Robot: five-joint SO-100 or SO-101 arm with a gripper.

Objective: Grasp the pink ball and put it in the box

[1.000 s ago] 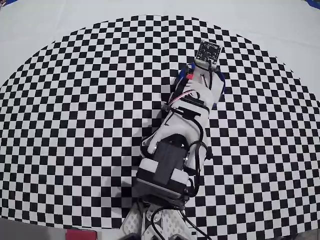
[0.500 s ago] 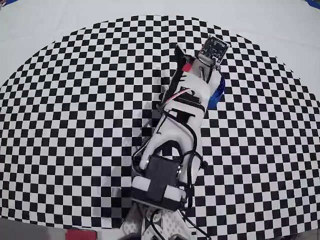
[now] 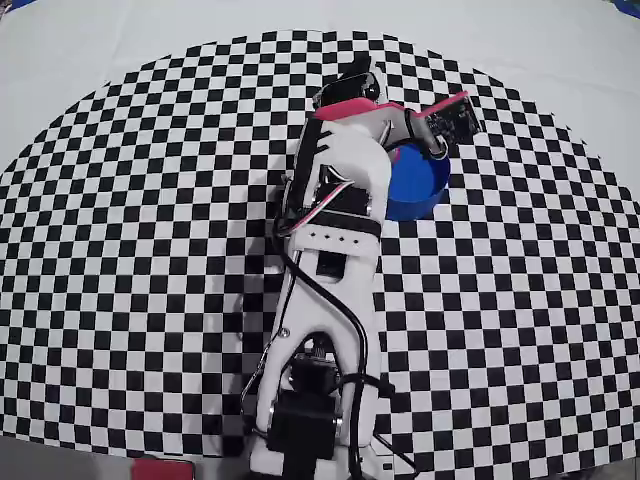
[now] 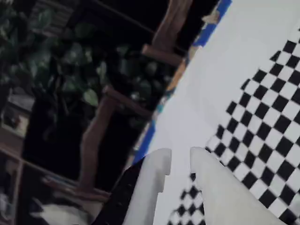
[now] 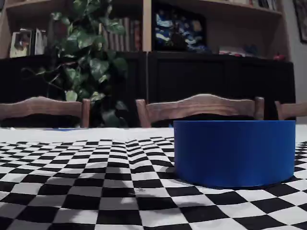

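The blue round box point(image 3: 420, 185) stands on the checkered cloth right of the arm in the overhead view, and its wall fills the right of the fixed view point(image 5: 235, 153). A sliver of the pink ball shows in the box beside the arm; the arm hides part of the box's inside. My gripper point(image 3: 352, 140) is raised beside and partly over the box's left rim. In the wrist view the gripper point(image 4: 180, 157) has two white fingers point(image 4: 154, 183) a narrow gap apart, with nothing between them, pointing toward the table's far edge.
The black-and-white checkered cloth point(image 3: 150, 250) covers the white table point(image 3: 560, 40). Wooden chairs point(image 5: 201, 108), a leafy plant point(image 5: 91, 62) and dark shelves stand beyond the far edge. Blue tape point(image 4: 147, 136) marks the table edge.
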